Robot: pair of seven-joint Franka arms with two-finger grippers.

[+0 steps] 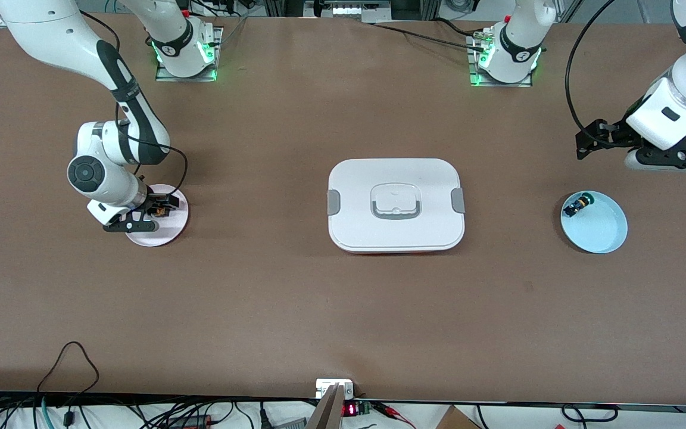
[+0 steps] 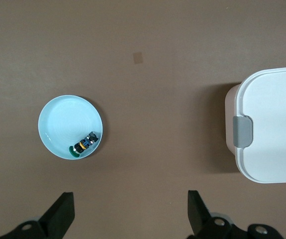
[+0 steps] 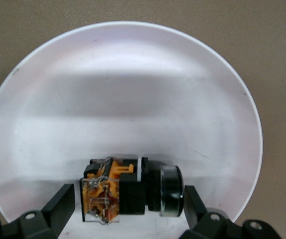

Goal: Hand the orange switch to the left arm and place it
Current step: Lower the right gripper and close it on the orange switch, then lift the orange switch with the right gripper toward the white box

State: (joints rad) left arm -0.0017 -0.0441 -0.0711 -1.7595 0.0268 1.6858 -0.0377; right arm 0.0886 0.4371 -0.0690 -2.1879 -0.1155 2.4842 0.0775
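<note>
brown worktop (image 1: 295,310); white box (image 1: 395,204) at centre. right tool (image 3: 125,206), spread, straddles the orange switch (image 3: 118,191) on the pink plate (image 1: 167,229) at nine o'clock. left tool (image 2: 130,214), spread, waits above the blue plate (image 1: 602,229) at three o'clock.

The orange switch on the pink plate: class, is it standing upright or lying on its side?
Lying on its side. The orange switch rests lengthwise on the pink plate, its cap pointing sideways along the plate, not up.
</note>
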